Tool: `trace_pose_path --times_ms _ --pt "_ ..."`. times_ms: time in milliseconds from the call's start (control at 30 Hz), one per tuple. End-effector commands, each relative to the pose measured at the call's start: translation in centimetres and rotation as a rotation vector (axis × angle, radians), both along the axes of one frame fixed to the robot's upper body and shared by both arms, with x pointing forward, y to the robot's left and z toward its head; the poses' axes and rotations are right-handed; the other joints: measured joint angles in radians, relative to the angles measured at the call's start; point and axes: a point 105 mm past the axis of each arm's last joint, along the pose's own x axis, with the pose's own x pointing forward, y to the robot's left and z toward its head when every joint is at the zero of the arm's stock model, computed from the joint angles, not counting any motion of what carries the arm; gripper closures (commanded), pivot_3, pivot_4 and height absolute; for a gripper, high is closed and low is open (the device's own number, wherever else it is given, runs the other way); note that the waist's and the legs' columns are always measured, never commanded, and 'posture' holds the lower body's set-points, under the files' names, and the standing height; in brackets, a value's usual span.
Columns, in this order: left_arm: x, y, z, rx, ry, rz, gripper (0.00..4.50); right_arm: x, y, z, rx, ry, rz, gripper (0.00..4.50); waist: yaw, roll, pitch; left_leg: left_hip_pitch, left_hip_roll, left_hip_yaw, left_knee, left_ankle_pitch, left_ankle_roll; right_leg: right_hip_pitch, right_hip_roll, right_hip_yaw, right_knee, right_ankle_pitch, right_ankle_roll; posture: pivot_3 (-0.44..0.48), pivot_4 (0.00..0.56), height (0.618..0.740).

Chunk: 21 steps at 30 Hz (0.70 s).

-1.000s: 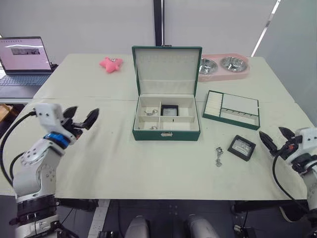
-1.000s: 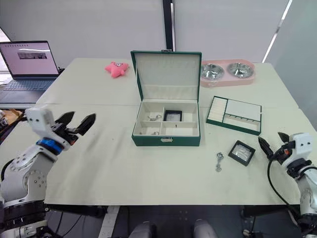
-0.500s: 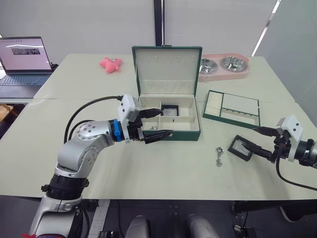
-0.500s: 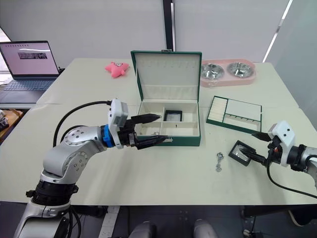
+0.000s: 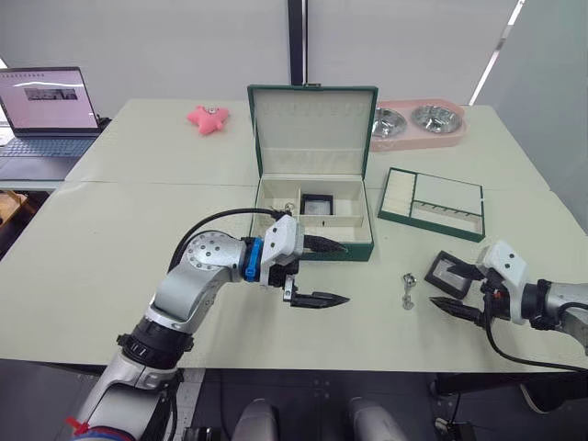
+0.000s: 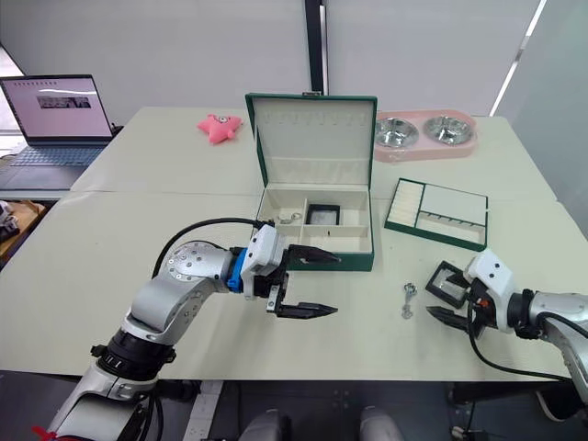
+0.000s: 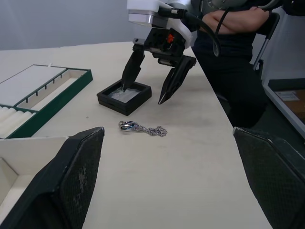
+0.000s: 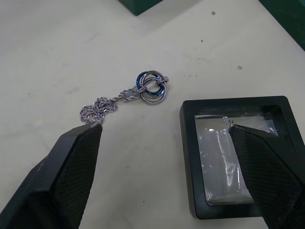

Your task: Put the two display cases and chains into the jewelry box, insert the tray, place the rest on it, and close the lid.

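Note:
The green jewelry box point(image 5: 312, 129) stands open mid-table. One black display case point(image 5: 317, 204) and a chain point(image 5: 288, 209) lie in its compartments. The green tray point(image 5: 432, 204) rests to its right. A second display case point(image 5: 450, 272) and a chain with a ring point(image 5: 406, 289) lie on the table in front of the tray. My left gripper point(image 5: 323, 273) hovers open before the box front, left of the loose chain point(image 7: 143, 129). My right gripper point(image 7: 143, 94) is open, one finger over the loose case point(image 8: 236, 152), the other beside it towards that chain point(image 8: 138, 95).
A laptop point(image 5: 41, 115) sits at the far left edge. A pink star toy point(image 5: 207, 118) lies behind the box on the left, and a pink double bowl point(image 5: 418, 124) stands behind it on the right. A person point(image 7: 228, 43) sits beyond the table's right side.
My left gripper has swung right along the box front toward the loose chain. My right gripper has shifted left and down, one finger now over the loose display case.

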Motion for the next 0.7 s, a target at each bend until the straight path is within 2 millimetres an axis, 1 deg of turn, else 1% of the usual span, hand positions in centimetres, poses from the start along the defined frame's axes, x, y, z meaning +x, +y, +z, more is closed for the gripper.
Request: trace_pose_path --times_ms 33,333,433,600,700 --pt "-0.2 -0.2 0.5 -0.022 -0.037 -0.019 0.01 0.0 0.5 0.3 -0.014 -0.027 0.012 0.00 0.000 0.000 0.000 0.000 0.000 0.000 0.000 0.000 0.000 0.000 0.000 0.000 0.000 0.000 0.000 0.000 0.150 0.740" --pt "0.0 -0.4 1.0 -0.030 -0.049 -0.023 0.01 0.6 0.2 -0.2 -0.035 -0.039 -0.002 0.00 0.000 0.000 0.000 0.000 0.000 0.000 0.000 0.000 0.000 0.000 0.000 0.000 0.000 0.000 0.000 0.000 0.150 0.740" --pt "0.0 -0.5 0.9 -0.028 -0.049 -0.018 0.00 0.7 0.1 -0.4 -0.039 -0.042 -0.008 0.51 0.000 0.000 0.000 0.000 0.000 0.000 0.000 0.000 0.000 0.000 0.000 0.000 0.000 0.000 0.000 0.000 0.150 0.740" --pt "0.0 -0.5 0.8 -0.031 -0.044 -0.012 0.00 1.0 -0.2 -0.5 -0.044 -0.061 -0.017 2.20 0.000 0.000 0.000 0.000 0.000 0.000 0.000 0.000 0.000 0.000 0.000 0.000 0.000 0.000 0.000 0.000 0.150 0.740" --pt "0.0 -0.5 0.6 -0.029 -0.040 -0.008 0.00 1.1 -0.2 -0.4 -0.043 -0.070 -0.018 2.90 0.000 0.000 0.000 0.000 0.000 0.000 0.000 0.000 0.000 0.000 0.000 0.000 0.000 0.000 0.000 0.000 0.150 0.740"
